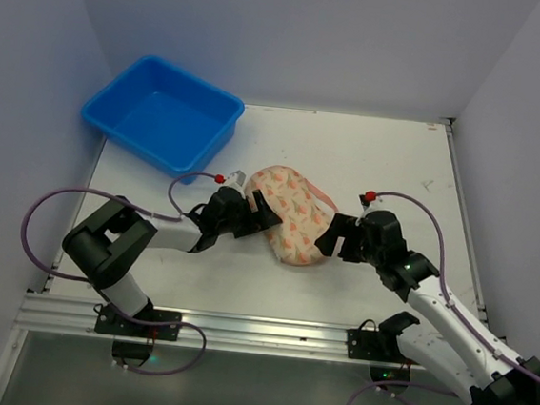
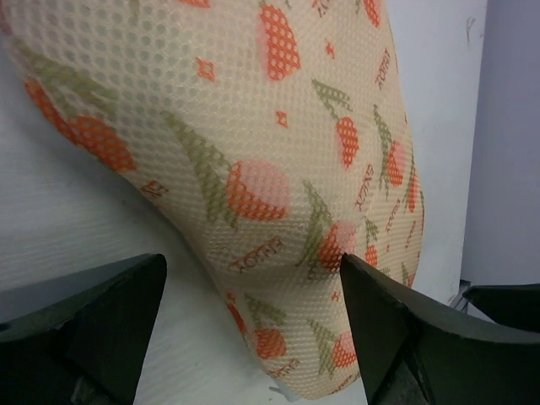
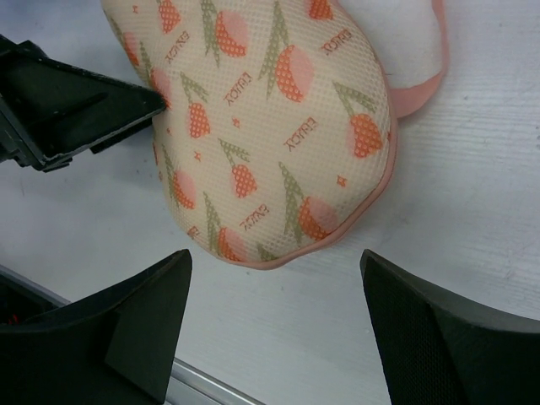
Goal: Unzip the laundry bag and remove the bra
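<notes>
Closest to the arm bases, both grippers are reaching in at the laundry bag point(image 1: 291, 214) from 2 sides. The left gripper point(image 1: 261, 211) is standing wide open. One end of the bag is sitting between its fingers, but it is not squeezing it, so it is holding nothing. The right gripper point(image 1: 332, 235) is wide open too. It is holding nothing and is hanging just beside the bag's near end.

The bag is lying flat on the table point(image 1: 380, 156), in the middle, between the 2 grippers. It is looking puffy and full. The bra is not showing anywhere, so I am guessing it is inside. No part of the job is looking done: the zip is not yet open and the bra is not yet out. Both steps are waiting.

The right wrist view is showing the pink zip edging point(image 3: 390, 160) running closed around the bag's end, a pink loop point(image 3: 426, 89), and 1 left finger touching the bag's side. The left wrist view is showing only the dotted cloth up close, with no zip in sight. I cannot find the zip puller in any view.

Farthest away, only the top view is showing the blue tub point(image 1: 119, 83), sitting well apart from the bag at the back left.
</notes>
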Motion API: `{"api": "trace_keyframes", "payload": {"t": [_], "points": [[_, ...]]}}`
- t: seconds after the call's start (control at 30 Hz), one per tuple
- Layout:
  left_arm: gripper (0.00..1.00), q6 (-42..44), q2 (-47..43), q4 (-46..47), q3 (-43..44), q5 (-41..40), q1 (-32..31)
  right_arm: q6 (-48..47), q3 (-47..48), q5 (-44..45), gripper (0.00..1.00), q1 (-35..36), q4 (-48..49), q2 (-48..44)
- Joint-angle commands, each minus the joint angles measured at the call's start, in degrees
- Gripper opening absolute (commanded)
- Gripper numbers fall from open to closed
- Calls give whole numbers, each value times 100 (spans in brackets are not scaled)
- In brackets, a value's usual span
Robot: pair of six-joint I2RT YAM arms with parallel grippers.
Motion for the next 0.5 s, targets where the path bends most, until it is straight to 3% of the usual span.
{"api": "trace_keyframes", "payload": {"t": [0.0, 0.27, 0.37, 0.47], "points": [[87, -320, 195, 975, -116, 230, -135, 79, -65, -196, 82, -25, 267, -181], [72, -574, 669, 1679, -433, 335, -531, -9, -162, -397, 83, -33, 390, -349], [59, -899, 591, 2153, -714, 196, -645, -158, -223, -477, 82, -25, 442, -471], [32, -1023, 372, 2242, -706, -112, -812, -273, -355, -486, 81, -16, 565, -594]]}}
